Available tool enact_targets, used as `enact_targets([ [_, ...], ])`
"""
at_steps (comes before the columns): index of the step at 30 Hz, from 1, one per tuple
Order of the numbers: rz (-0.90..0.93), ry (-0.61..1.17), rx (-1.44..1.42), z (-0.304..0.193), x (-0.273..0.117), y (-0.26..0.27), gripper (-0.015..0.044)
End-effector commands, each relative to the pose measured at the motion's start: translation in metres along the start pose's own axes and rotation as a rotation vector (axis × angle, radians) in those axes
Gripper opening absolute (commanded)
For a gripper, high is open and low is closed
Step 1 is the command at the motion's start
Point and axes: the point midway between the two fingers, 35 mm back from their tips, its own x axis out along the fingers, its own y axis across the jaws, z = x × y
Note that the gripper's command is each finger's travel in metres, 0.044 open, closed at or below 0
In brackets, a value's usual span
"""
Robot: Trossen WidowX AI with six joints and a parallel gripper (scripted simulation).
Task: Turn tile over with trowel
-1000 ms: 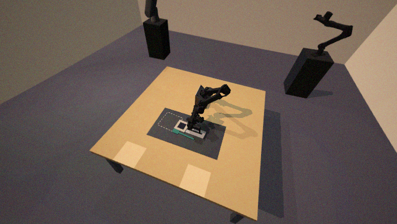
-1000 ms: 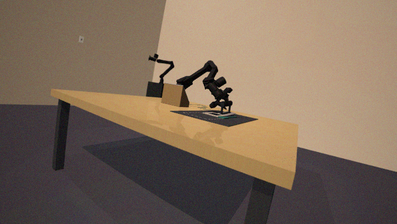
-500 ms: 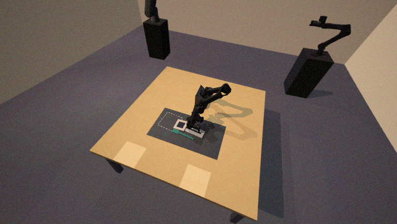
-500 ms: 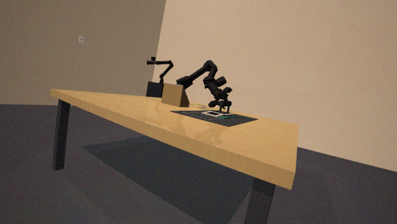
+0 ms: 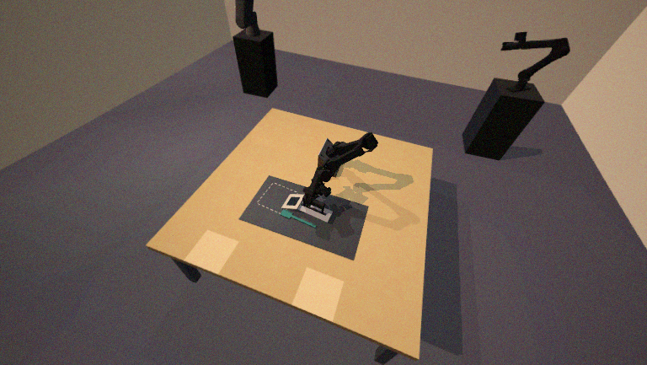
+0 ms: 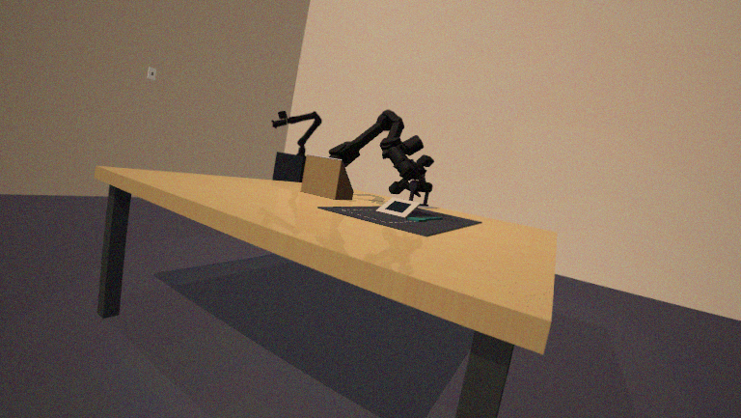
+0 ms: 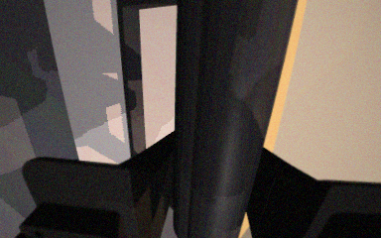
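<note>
The white tile [image 5: 292, 201] [image 6: 397, 206] shows its dark square mark on the upward side. It is tilted, with the side towards my gripper raised, at the right part of the dashed outline [image 5: 264, 192] on the dark mat [image 5: 340, 241] [image 6: 448, 225]. My gripper [image 5: 314, 207] [image 6: 419, 201] [image 7: 208, 136] is shut on the dark handle of the trowel. The trowel's pale flat blade [image 5: 324, 216] lies low over the mat, beside the tile. The blade's contact with the tile's underside is hidden.
A teal spatula [image 5: 300, 219] [image 6: 423, 218] lies on the mat at the front, close to the tile and trowel. A wooden block [image 6: 318, 177] stands by my arm's base. Two other arms stand on black pedestals [image 5: 256, 65] [image 5: 503, 120] beyond the table.
</note>
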Motion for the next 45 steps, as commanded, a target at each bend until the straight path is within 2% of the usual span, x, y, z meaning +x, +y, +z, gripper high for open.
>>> enact_targets([
  [1,-0.019,0.003,-0.006,-0.006,-0.006,-0.012,0.0],
  [23,-0.02,0.005,-0.008,-0.043,-0.02,-0.029,0.0],
  [45,-0.02,0.006,-0.01,-0.084,-0.019,-0.027,0.0],
])
